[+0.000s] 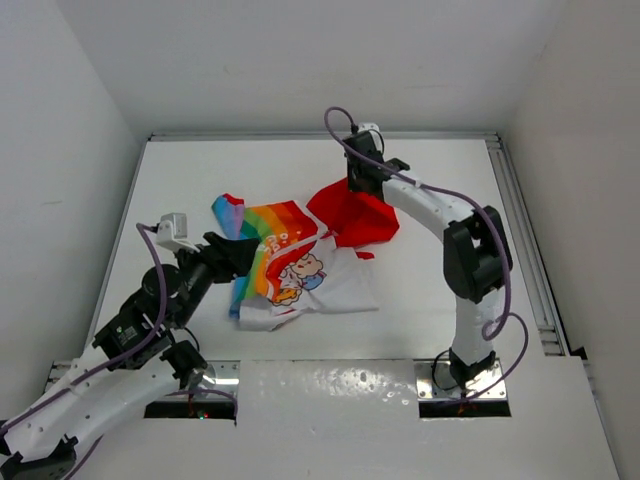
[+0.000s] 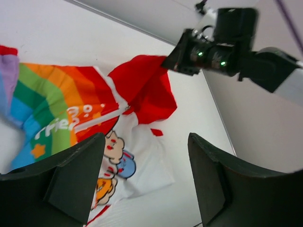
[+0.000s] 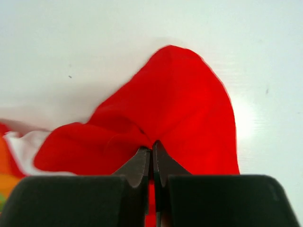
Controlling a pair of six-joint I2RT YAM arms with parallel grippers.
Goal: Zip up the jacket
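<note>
The jacket (image 1: 300, 265) lies crumpled in the middle of the table, rainbow panels to the left, white cartoon front in the middle, red hood (image 1: 355, 215) at the far right. My right gripper (image 1: 362, 190) is shut on a pinch of the red hood (image 3: 175, 109), its jaws closed tight on the fabric (image 3: 152, 149). My left gripper (image 1: 240, 255) is open and empty, hovering over the jacket's left side; its fingers (image 2: 75, 175) frame the white cartoon print (image 2: 137, 156). The zipper is not clear to see.
A raised rail (image 1: 520, 230) runs along the table's right edge and a wall edge (image 1: 320, 136) along the back. The right arm (image 2: 227, 45) shows at the top of the left wrist view.
</note>
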